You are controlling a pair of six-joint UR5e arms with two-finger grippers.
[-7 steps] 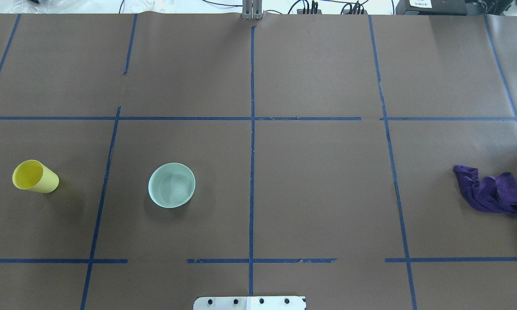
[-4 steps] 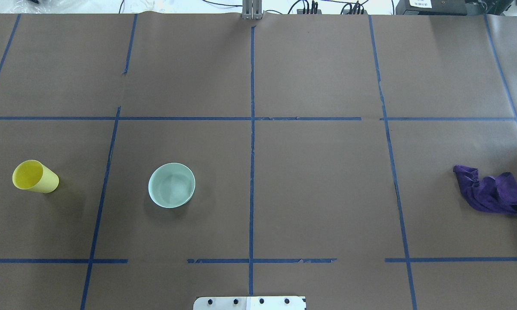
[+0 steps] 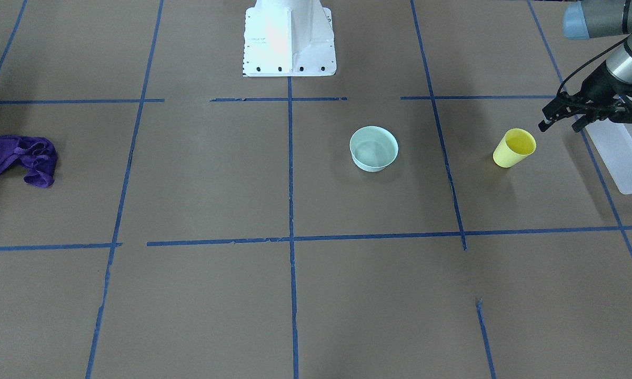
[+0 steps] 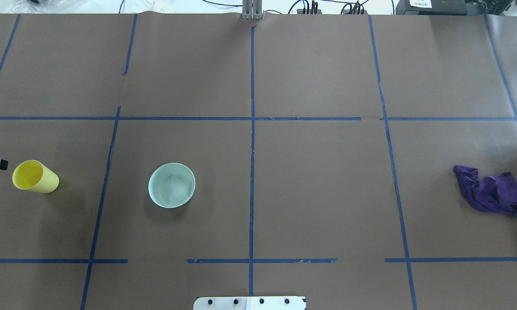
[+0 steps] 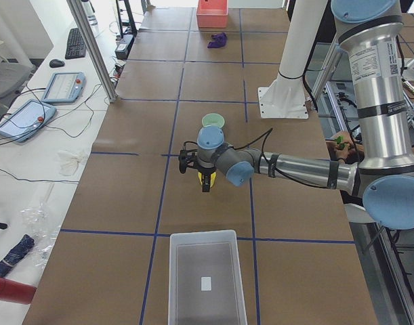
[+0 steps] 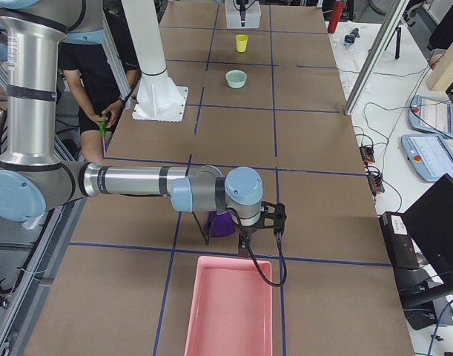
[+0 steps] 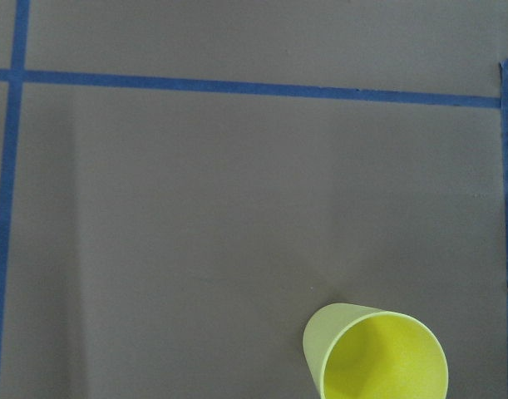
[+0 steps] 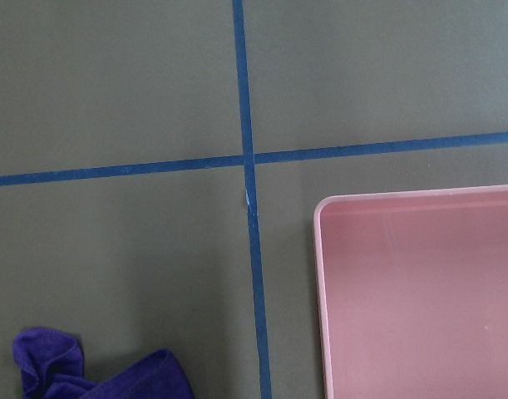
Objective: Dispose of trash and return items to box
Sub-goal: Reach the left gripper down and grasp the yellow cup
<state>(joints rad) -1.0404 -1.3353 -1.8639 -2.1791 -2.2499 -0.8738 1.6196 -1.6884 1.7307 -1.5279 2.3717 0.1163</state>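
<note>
So far: the frosted translucent white rectangular bin (image 3: 626, 158) looks empty; nothing is returned yet.
Small yellow plastic cup (image 3: 514, 148): upright on the table, at 9 o'clock of the bin in the front-facing view.
Left gripper (image 3: 559, 126): fingers apart, empty, at 2 o'clock of the cup.
Right gripper (image 6: 262, 231): fingers apart, empty.
Left to do: the cup, probably also the pale green round bowl (image 3: 373, 149) and the crumpled purple cloth (image 3: 21, 159).

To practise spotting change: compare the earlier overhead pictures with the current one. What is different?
The left pincer has come into the overhead view at its left edge, beside the cup, not touching it. Nothing was grasped or released. Cup, bowl and cloth stayed put.
</note>
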